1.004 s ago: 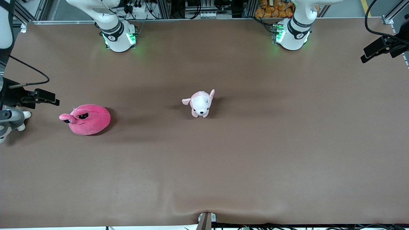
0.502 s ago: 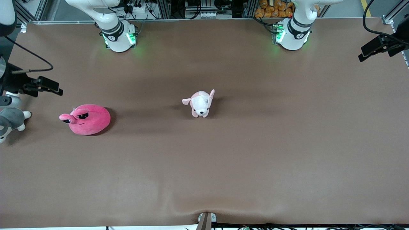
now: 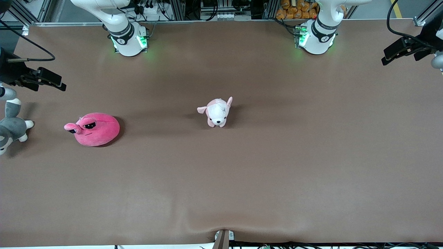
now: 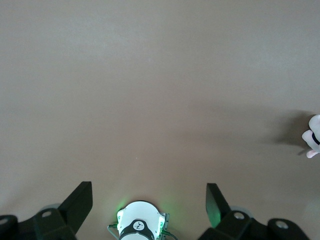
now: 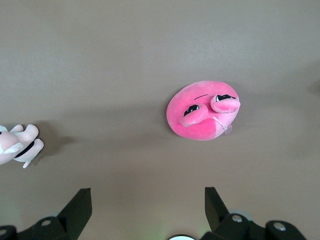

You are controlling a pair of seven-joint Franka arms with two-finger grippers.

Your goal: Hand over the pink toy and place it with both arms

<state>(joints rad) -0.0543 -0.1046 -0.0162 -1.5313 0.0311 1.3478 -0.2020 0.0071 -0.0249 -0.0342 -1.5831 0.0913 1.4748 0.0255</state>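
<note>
The pink toy [image 3: 92, 129] lies on the brown table [image 3: 242, 180] toward the right arm's end, and nothing touches it. In the right wrist view the pink toy [image 5: 202, 110] is well below and ahead of my right gripper [image 5: 147, 192], which is open and empty. The right arm's hand [image 3: 33, 77] hangs high over that end of the table. My left gripper [image 4: 149, 186] is open and empty too, above bare table. The left arm's hand [image 3: 401, 50] hangs over the other end.
A pale pink-and-white puppy plush [image 3: 217, 111] stands mid-table. A grey-and-white plush [image 3: 12, 126] sits at the table's edge beside the pink toy. The right arm's base [image 3: 128, 39] and the left arm's base [image 3: 316, 36] stand along the edge farthest from the front camera.
The right arm's hand has moved away from the grey plush toward the bases' edge, uncovering the plush. The left arm's hand has drifted slightly inward. No toy has moved.
</note>
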